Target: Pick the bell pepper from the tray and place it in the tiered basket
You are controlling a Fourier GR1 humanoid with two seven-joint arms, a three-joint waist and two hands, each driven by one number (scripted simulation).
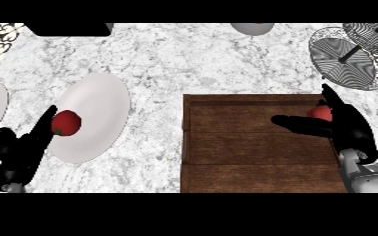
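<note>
- My right hand (347, 130) is hovering over the right end of the wooden tray (244, 150), fingers spread and thumb pointing left.
- The bell pepper (320, 112) is showing over the tray, in the crook between that thumb and the fingers. I cannot tell whether I am touching it.
- The tiered basket (341, 57) is standing on the tabletop (184, 65) beyond the tray's far right corner.
- My left hand (21, 152) is resting open at the lower left, beside a white plate (96, 105) carrying a red fruit (66, 123).
</note>
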